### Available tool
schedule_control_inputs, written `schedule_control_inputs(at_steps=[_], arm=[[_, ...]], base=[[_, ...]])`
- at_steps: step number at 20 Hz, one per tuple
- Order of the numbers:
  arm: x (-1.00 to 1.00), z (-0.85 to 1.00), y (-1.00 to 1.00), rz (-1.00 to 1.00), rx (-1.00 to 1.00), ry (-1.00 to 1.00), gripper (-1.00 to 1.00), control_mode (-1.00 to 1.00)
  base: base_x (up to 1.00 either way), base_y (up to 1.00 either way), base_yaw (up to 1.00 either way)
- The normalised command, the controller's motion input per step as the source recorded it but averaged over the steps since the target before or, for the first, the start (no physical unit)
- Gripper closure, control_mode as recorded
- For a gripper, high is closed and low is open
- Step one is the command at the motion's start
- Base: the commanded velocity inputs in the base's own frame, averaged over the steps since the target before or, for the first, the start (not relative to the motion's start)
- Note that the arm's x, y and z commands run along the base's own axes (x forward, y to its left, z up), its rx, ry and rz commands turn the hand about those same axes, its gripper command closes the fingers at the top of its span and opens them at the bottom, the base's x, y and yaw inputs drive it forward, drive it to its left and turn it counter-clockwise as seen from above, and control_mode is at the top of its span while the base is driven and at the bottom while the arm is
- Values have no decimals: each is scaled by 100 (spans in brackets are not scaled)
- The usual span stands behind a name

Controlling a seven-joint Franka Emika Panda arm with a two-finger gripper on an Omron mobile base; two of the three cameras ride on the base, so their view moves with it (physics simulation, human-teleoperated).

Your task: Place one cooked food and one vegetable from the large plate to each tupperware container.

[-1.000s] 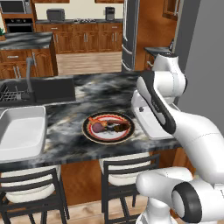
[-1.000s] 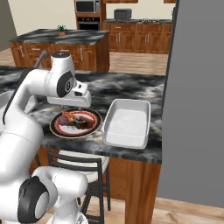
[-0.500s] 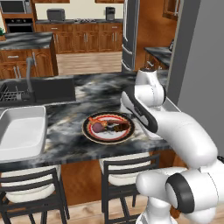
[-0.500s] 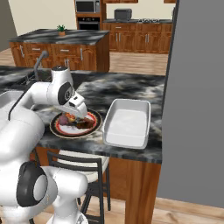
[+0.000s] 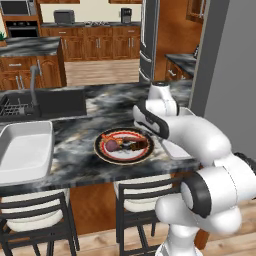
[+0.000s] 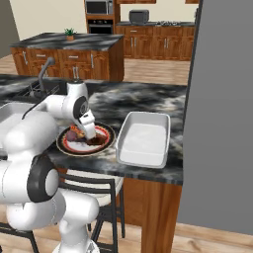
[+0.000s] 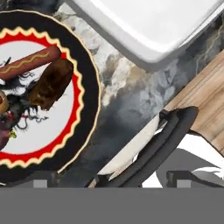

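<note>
Risk first: my gripper (image 7: 109, 178) sat past the plate's (image 7: 89, 83) rim, over bare counter (image 7: 131, 105) and a stool (image 7: 148, 148) at lower centre of the hand view. A straight drop from there would have closed on nothing or clipped the rim and skidded the plate. The sausage (image 7: 28, 63) and brown piece (image 7: 51, 84) lay touching at the frame's left, so a sloppy grasp could have taken both or rolled the sausage off.

Pose: arm bent low over the counter edge at the plate's near side, hand pointing down, fingers spread wide, nothing between them.

Plate with food lay centre of the left base view; a purple item (image 5: 111, 145), probably the vegetable, was too blurred to name. One tub (image 7: 148, 26) upper right of the hand view, just beside the plate; other tub (image 5: 22, 150) far left.
</note>
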Motion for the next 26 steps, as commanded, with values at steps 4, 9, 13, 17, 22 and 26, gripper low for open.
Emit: schedule_control_inputs(at_steps=[4,9,13,17,22,26], arm=[[46,-51,0,-3,13,0,-100,-100],[42,-43,0,8,9,0,-100,-100],[40,-24,0,3,0,0,-100,-100],[37,-25,10,0,-4,0,-100,-100],[26,-34,11,-1,-1,0,-100,-100],[17,-44,0,0,0,0,-100,-100]], base=[[0,0,0],[0,0,0],[0,0,0],[0,0,0],[0,0,0],[0,0,0]])
